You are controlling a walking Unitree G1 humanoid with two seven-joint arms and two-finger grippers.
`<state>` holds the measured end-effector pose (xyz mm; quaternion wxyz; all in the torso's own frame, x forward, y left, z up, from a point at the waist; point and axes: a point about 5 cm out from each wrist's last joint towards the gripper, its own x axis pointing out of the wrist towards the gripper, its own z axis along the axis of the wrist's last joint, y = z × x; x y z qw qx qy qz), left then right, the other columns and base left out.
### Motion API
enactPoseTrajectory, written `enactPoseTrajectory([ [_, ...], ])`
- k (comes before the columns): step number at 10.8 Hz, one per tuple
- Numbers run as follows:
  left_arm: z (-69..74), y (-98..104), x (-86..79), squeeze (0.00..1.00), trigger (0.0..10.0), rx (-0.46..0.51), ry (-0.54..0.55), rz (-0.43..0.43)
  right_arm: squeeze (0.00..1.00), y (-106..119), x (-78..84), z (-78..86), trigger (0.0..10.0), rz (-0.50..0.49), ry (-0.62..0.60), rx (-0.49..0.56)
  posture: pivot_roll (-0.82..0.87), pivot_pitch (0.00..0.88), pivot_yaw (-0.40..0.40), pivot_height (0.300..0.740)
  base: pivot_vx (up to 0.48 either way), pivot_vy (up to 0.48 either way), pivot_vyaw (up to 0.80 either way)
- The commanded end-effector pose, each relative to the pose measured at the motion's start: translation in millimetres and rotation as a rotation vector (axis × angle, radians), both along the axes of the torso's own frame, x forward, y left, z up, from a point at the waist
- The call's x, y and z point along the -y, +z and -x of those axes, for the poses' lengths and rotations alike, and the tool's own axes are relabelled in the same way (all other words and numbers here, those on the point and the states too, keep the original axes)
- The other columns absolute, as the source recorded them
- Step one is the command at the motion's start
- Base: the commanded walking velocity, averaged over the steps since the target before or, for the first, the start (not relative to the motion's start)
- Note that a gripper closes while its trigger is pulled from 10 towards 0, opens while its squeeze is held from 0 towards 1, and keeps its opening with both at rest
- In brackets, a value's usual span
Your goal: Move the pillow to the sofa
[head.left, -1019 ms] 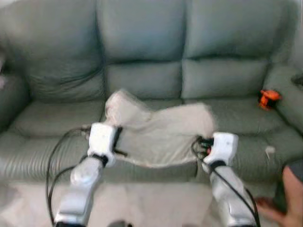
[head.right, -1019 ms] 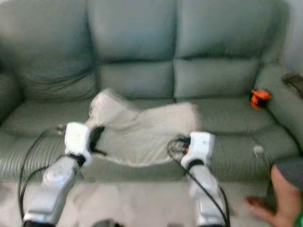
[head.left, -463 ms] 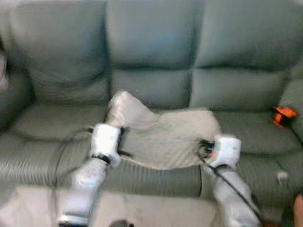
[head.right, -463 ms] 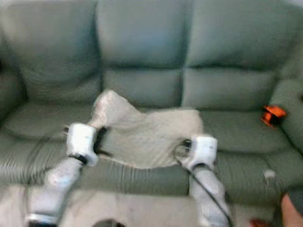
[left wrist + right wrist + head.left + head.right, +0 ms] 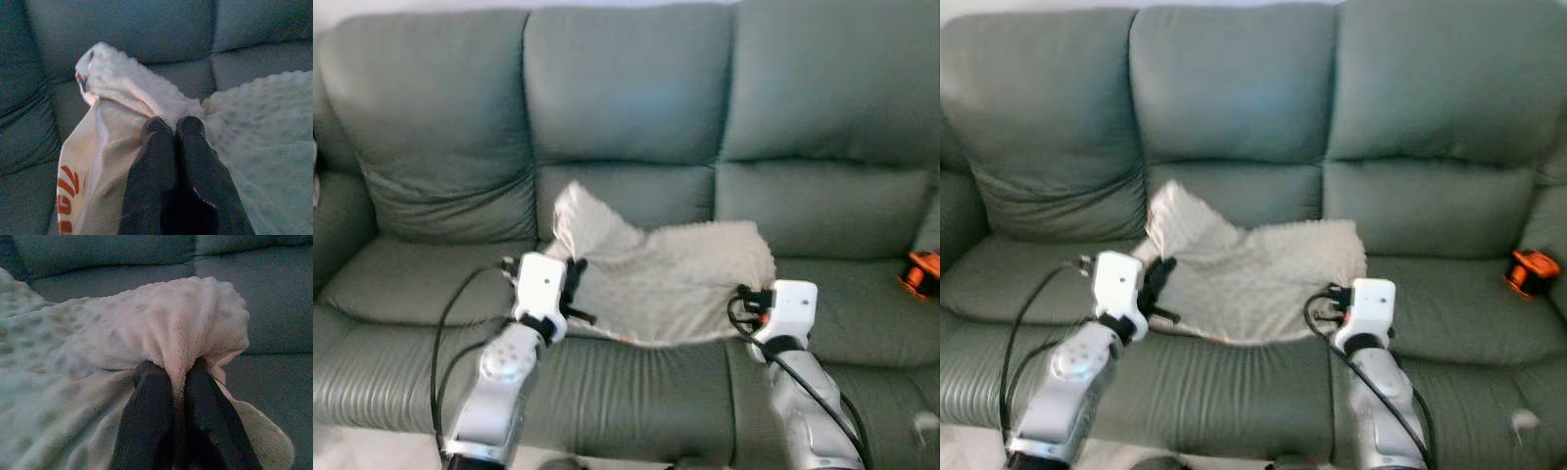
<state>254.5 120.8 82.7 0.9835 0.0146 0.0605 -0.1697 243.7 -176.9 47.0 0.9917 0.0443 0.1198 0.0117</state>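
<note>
A cream, bumpy-textured pillow hangs between my two arms over the middle seat of the grey-green sofa. My left gripper is shut on the pillow's left edge, near a raised corner with orange print on its underside. My right gripper is shut on the pillow's right corner, bunching the fabric between its fingers. In the eye views the left wrist and right wrist sit at either side of the pillow, its far edge near the backrest.
An orange object lies on the sofa's right seat by the armrest. A small white speck rests on the front of the right seat. The left seat cushion is bare.
The camera has come closer to the sofa and shifted left; the person at lower right has left view. Both grippers still hold the pillow, still in about the same place over the seat.
</note>
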Motion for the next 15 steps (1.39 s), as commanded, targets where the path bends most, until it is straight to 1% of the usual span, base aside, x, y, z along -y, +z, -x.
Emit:
enactPoseTrajectory([
  [1, -0.6, 3.9, -3.6, 0.0, 10.0, 0.022, 0.008, -0.005, 0.0, 3.8, -6.7, -2.1, 10.0, -0.01, 0.026, 0.016, -0.04, 0.0, 0.042, 0.74, 0.0, 0.0, 0.0],
  [3, -0.3, 3.3, -3.5, 0.0, 10.0, 0.02, 0.006, -0.011, 0.0, 3.4, -7.1, -1.8, 10.0, -0.011, 0.025, 0.014, -0.04, 0.0, 0.043, 0.74, 0.0, 0.0, 0.0],
  [4, -1.3, 1.2, -5.9, 0.0, 10.0, 0.013, 0.039, -0.043, 0.0, 3.1, -7.8, -2.0, 10.0, -0.015, 0.022, 0.013, -0.03, 0.0, 0.042, 0.74, 0.0, 0.0, 0.0],
  [8, -2.4, 1.1, -12.3, 0.0, 10.0, 0.025, 0.078, -0.072, 0.0, 4.9, -11.8, -1.0, 10.0, -0.055, 0.017, 0.03, -0.03, 0.0, 0.047, 0.74, 0.0, 0.0, 0.0],
  [10, -0.8, 1.4, -11.8, 0.0, 10.0, 0.019, 0.059, -0.067, 0.0, 3.0, -12.2, 0.8, 10.0, -0.058, 0.012, 0.024, -0.03, 0.0, 0.054, 0.717, 0.0, 0.0, 0.0],
  [11, -0.5, 0.1, -11.4, 0.0, 10.0, -0.008, 0.06, -0.066, 0.0, 2.4, -12.7, 1.1, 10.0, -0.062, 0.01, 0.022, -0.03, 0.0, 0.056, 0.692, 0.0, 0.0, 0.0],
  [12, -0.5, 0.4, -10.8, 0.0, 10.0, -0.009, 0.068, -0.078, 0.0, 2.5, -13.1, 1.1, 10.0, -0.064, 0.01, 0.023, -0.03, 0.0, 0.056, 0.677, 0.0, 0.0, 0.0],
  [13, -0.6, 1.4, -10.5, 0.0, 10.0, 0.0, 0.083, -0.096, 0.0, 2.5, -13.1, 1.2, 10.0, -0.065, 0.009, 0.023, -0.03, 0.0, 0.056, 0.657, 0.0, 0.0, 0.0],
  [14, -1.2, 2.4, -9.6, 0.0, 10.0, 0.024, 0.059, -0.09, 0.0, 2.9, -13.3, 1.2, 10.0, -0.071, 0.007, 0.028, -0.03, 0.0, 0.056, 0.637, 0.0, 0.0, 0.0],
  [15, -1.5, 3.8, -10.7, 0.0, 10.0, 0.054, 0.048, -0.117, 0.0, 3.9, -13.4, 1.1, 10.0, -0.077, 0.004, 0.034, -0.03, 0.0, 0.056, 0.632, 0.0, 0.0, 0.0],
])
